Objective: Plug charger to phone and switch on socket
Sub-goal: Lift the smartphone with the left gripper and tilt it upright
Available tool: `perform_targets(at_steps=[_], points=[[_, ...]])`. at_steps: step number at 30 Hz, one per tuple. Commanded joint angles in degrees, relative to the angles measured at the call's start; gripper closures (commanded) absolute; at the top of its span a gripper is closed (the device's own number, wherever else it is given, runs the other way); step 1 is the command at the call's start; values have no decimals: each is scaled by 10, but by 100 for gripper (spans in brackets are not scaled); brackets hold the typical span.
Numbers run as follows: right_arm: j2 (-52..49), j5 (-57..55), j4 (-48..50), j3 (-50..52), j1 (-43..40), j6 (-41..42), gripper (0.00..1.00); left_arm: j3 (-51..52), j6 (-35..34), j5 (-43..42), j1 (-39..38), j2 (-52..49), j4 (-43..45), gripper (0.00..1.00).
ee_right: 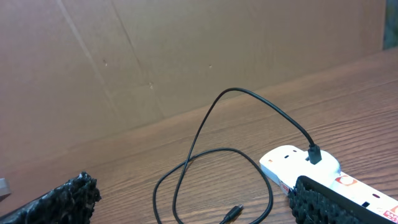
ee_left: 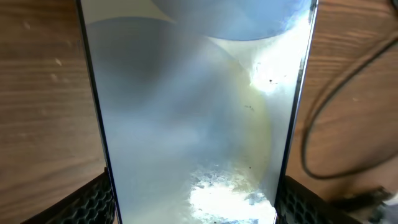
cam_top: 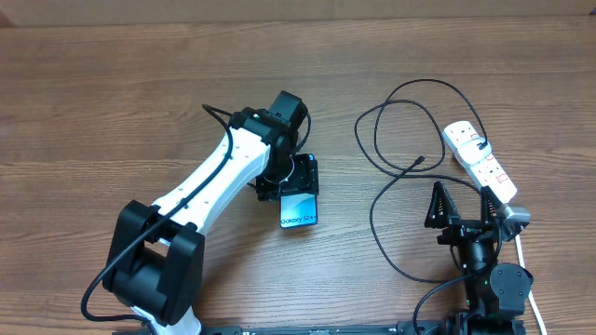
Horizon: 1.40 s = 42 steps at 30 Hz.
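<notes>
The phone (cam_top: 300, 210) is held above the table, its light blue screen up. My left gripper (cam_top: 291, 177) is shut on its far end. In the left wrist view the phone (ee_left: 186, 112) fills the frame, with my left gripper's (ee_left: 196, 208) fingers against both long edges. The charger (cam_top: 377, 140) loops in black curves on the right, and its loose plug tip (cam_top: 420, 163) lies on the wood. Its other end is plugged into the socket (cam_top: 480, 156), a white strip at the right. My right gripper (cam_top: 461, 203) is open and empty, just in front of the socket. The right wrist view shows the charger (ee_right: 205, 124), its tip (ee_right: 233, 213) and the socket (ee_right: 292, 165).
The socket's white cord (cam_top: 526, 265) runs down the right side past my right arm. The table is brown wood (cam_top: 112, 112). A brown cardboard wall (ee_right: 155, 56) stands behind the table in the right wrist view. Part of the charger (ee_left: 323, 118) curves right of the phone in the left wrist view.
</notes>
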<state>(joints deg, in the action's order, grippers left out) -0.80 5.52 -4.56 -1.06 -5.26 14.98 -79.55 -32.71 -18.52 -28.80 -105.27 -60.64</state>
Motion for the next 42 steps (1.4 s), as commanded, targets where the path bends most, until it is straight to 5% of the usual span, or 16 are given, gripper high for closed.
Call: perform_targets(at_steps=[1,17,42], points=[[5,-3,2,6,0,0,0,-19,-23,-71,15,-3,-14,47],[5,-3,2,6,0,0,0,-19,-20,-210,113,-3,-37,46],[5,-3,2,6,0,-1,0,-19,-34,-509,201,-3,78,46]])
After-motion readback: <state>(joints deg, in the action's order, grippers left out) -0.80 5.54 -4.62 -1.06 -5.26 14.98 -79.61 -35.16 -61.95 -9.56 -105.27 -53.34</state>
